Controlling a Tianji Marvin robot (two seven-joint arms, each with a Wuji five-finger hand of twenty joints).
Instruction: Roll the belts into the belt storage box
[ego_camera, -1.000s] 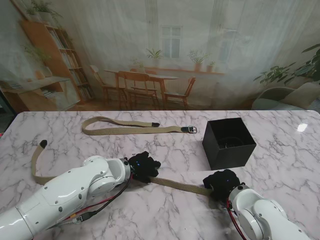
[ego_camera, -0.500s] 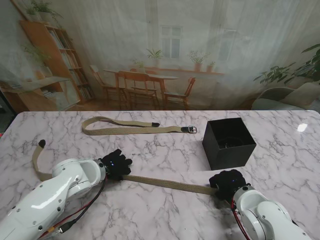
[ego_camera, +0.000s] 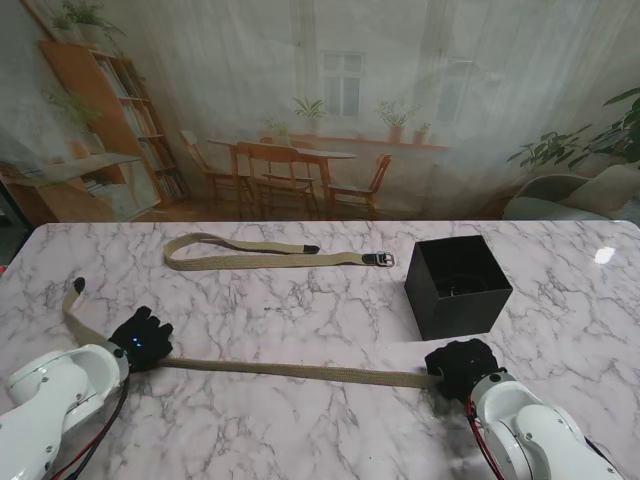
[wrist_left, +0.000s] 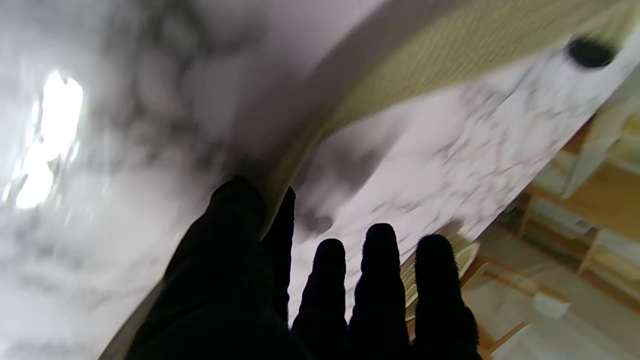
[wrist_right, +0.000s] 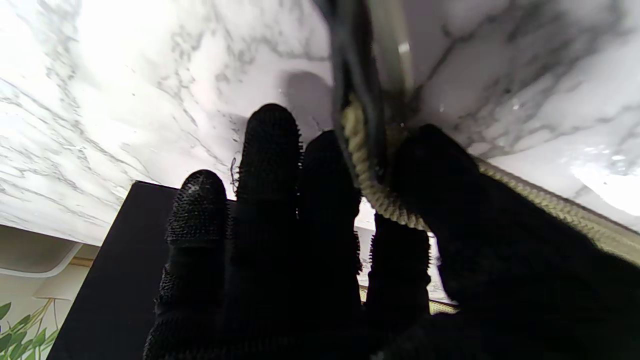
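Stretching near belt (ego_camera: 290, 369) flat between our left hand (ego_camera: 141, 339) and right hand (ego_camera: 460, 368), only the right pinching it; 2 belts unrolled, far belt (ego_camera: 270, 258) untouched, box (ego_camera: 457, 286) holds neither

The right robot hand (wrist_right: 320, 250) pinches the khaki belt (wrist_right: 372, 192) between thumb and fingers, over the marble counter (wrist_right: 125, 75), near the black box (wrist_right: 110, 280).
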